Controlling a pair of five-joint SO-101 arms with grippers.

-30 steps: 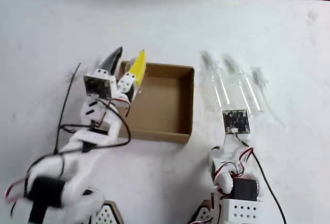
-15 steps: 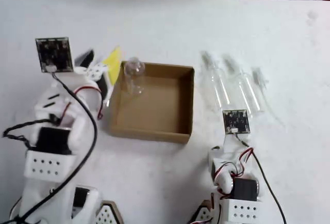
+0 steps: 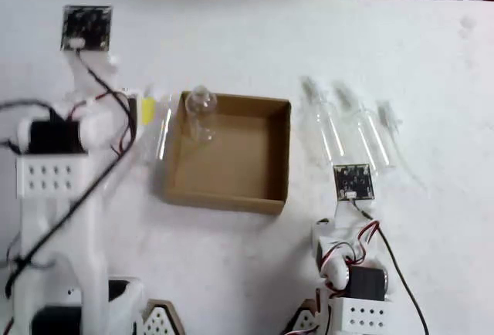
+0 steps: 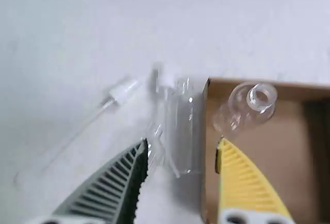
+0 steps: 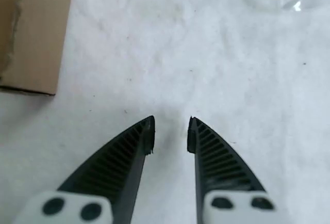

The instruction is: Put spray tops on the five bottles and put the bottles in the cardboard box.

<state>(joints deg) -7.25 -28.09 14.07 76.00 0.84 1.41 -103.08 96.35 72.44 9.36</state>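
Your left claw [image 4: 182, 144] has pulled back from the cardboard box [image 3: 231, 196], leaving one bottle [image 3: 199, 111] inside, and now hangs wide open over the next bottle [image 4: 180, 126], which lies on the table [image 3: 231, 34] beside it.

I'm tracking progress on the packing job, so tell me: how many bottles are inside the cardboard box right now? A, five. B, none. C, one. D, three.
C: a single clear bottle sits in a corner of the cardboard box, while a second bottle lies on the table just outside one wall and two other bottles lie on the table past the opposite wall.
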